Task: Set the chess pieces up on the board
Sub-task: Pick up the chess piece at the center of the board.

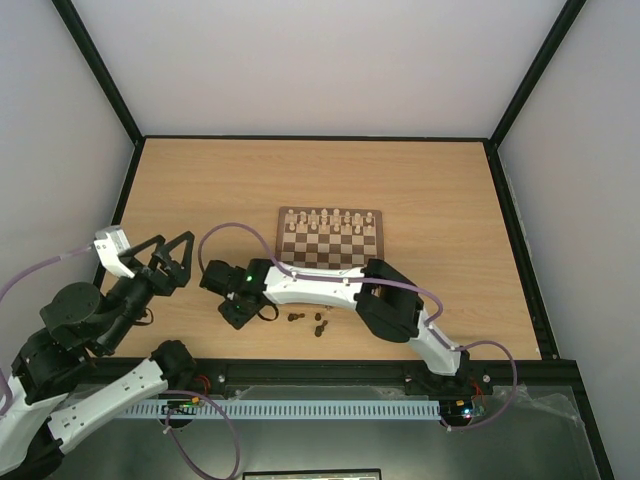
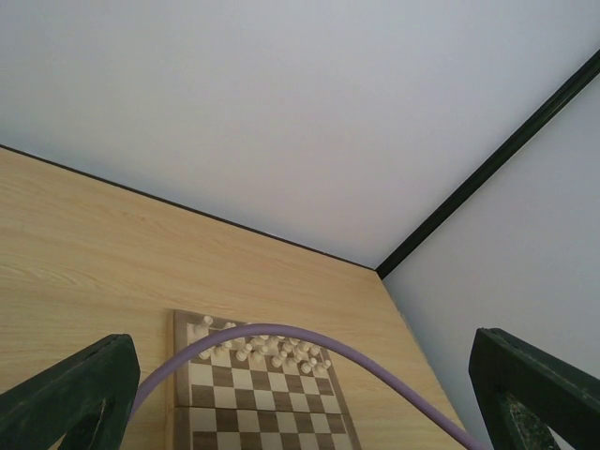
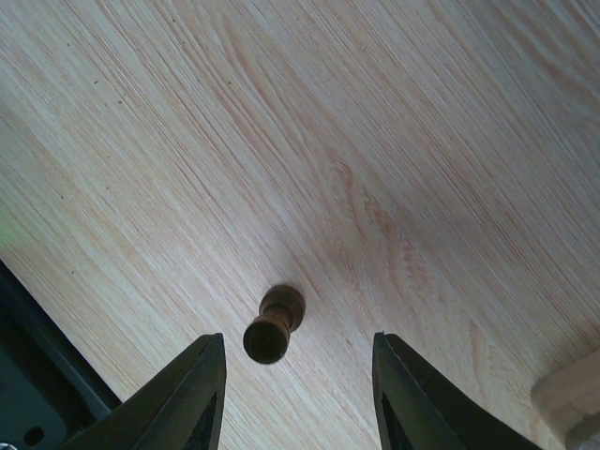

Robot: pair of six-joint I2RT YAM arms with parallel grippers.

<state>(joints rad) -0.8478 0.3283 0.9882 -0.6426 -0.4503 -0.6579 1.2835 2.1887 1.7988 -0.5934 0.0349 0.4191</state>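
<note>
The board [image 1: 330, 250] lies at the table's middle, with cream pieces in its two far rows and its near rows bare. A few dark brown chess pieces [image 1: 318, 322] lie on the table just in front of it. My right gripper [image 1: 234, 304] reaches left of them, low over the table. In the right wrist view it is open [image 3: 298, 394], with one dark brown piece [image 3: 275, 325] standing on the table between its fingers [image 3: 199, 398], untouched. My left gripper [image 1: 170, 258] is open, empty and raised at the left; it looks at the board [image 2: 262, 398] from afar.
A purple cable [image 2: 309, 339] arcs across the left wrist view. A pale wooden object [image 3: 572, 408] shows at the bottom right corner of the right wrist view. Black frame rails [image 1: 310, 137] and white walls bound the table.
</note>
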